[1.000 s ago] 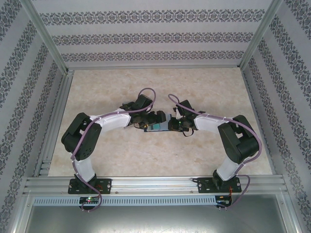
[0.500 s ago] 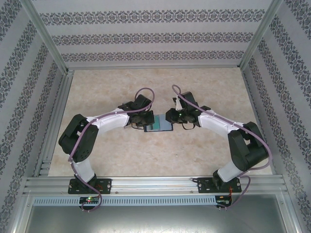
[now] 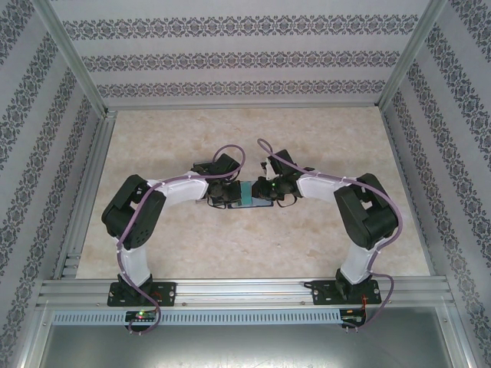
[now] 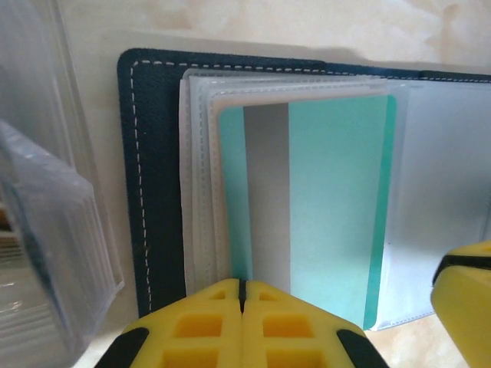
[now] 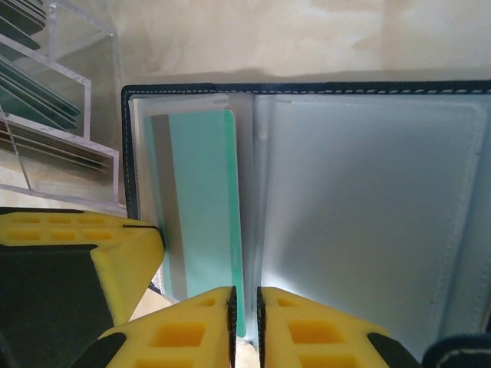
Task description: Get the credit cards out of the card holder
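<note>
The card holder (image 3: 253, 193) lies open on the table between both arms, its dark navy cover (image 4: 153, 192) edged with white stitching. A teal credit card (image 4: 337, 192) with a grey stripe sits in a clear sleeve. My left gripper (image 4: 243, 285) is shut, its tips against the card's near edge. I cannot tell whether it pinches the card. My right gripper (image 5: 245, 295) is partly open at the clear sleeve's lower edge, with the teal credit card's (image 5: 199, 199) edge between the jaws. The holder's right-hand sleeve page (image 5: 368, 230) looks empty.
A clear acrylic tiered stand (image 5: 54, 115) holding several cards stands just left of the holder, also in the left wrist view (image 4: 46, 230). Metal rails run along the table's sides and near edge (image 3: 245, 290). Patterned walls enclose the table.
My left gripper has gone from wide open to shut at the card's edge. The right arm has swung left onto the holder and narrowed its jaws slightly.
</note>
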`<state>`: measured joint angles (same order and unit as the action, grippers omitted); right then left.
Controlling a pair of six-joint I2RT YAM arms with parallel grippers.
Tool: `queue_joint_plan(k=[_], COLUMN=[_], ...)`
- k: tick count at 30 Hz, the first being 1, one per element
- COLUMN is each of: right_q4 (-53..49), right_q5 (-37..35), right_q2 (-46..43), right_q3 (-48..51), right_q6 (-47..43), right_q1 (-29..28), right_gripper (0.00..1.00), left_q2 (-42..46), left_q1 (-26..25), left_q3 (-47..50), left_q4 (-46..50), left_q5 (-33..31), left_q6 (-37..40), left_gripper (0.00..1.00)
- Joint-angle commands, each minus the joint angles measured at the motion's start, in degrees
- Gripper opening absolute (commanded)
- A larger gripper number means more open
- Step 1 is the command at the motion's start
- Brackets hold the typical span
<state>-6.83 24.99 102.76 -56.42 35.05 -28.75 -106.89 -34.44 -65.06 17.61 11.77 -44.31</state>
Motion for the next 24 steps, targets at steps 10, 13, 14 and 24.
queue_joint_plan(k=[10, 13, 14, 24], right_q4=[3.2, 3.6, 3.8, 5.0], right_q5=[3.4, 4.0, 4.2, 5.3], right_q2=[3.8, 4.5, 4.7, 5.0], right_q3=[-2.1, -2.1, -2.1, -1.6], right_q6=[2.1, 2.3, 2.4, 2.9], right_q1=[-0.3, -0.3, -0.4, -0.3], right_gripper=[0.20, 0.20, 0.20, 0.00], left_q2=[-1.8, -1.8, -1.9, -2.0], left_q1=[0.4, 0.4, 0.4, 0.4], left_q3=[0.5, 0.7, 0.7, 0.4], left_q4=[2.0, 1.7, 1.7, 1.9], left_q5=[0.8, 1.1, 1.3, 1.4], left_q6=[0.3, 0.2, 0.2, 0.3], left_gripper=[0.05, 0.05, 0.05, 0.05])
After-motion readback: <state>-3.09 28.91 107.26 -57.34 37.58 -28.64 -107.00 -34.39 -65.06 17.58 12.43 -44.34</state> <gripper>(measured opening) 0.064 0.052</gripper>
